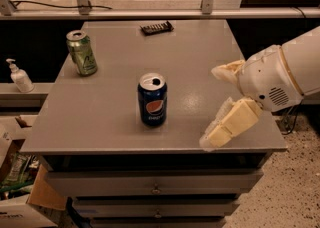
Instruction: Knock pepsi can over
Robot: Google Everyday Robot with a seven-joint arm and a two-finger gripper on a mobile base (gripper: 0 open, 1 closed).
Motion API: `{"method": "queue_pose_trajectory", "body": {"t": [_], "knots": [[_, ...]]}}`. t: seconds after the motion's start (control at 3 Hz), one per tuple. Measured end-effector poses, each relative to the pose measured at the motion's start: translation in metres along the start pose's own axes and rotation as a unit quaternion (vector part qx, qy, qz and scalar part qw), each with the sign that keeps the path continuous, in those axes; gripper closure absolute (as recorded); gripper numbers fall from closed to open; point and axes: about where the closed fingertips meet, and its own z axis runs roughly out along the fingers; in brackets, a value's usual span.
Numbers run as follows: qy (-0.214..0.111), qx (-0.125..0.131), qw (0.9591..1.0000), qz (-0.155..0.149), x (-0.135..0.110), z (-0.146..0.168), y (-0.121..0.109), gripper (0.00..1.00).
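The pepsi can stands upright near the middle of the grey table, dark blue with the round logo facing me and a silver top. My gripper comes in from the right over the table's right part. Its two cream fingers are spread apart, one finger higher and farther back, the other finger lower near the front edge. It holds nothing and is about a hand's width to the right of the can, not touching it.
A green can stands upright at the table's back left. A dark flat snack bar lies near the back edge. A white pump bottle stands on a ledge to the left. Drawers sit under the tabletop.
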Motion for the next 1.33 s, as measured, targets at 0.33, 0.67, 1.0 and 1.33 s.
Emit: {"method": "queue_pose_trajectory", "body": {"t": [0.33,0.67,1.0,1.33], "knots": [[0.000,0.000,1.0000,0.000,0.000,0.000,0.000,0.00],[-0.025,0.009,0.9996,0.005,0.003,0.010,-0.002,0.00],[-0.065,0.017,0.9978,0.001,0.001,0.034,-0.012,0.00],[-0.113,0.020,0.9933,-0.005,-0.006,0.061,-0.030,0.00]]}}
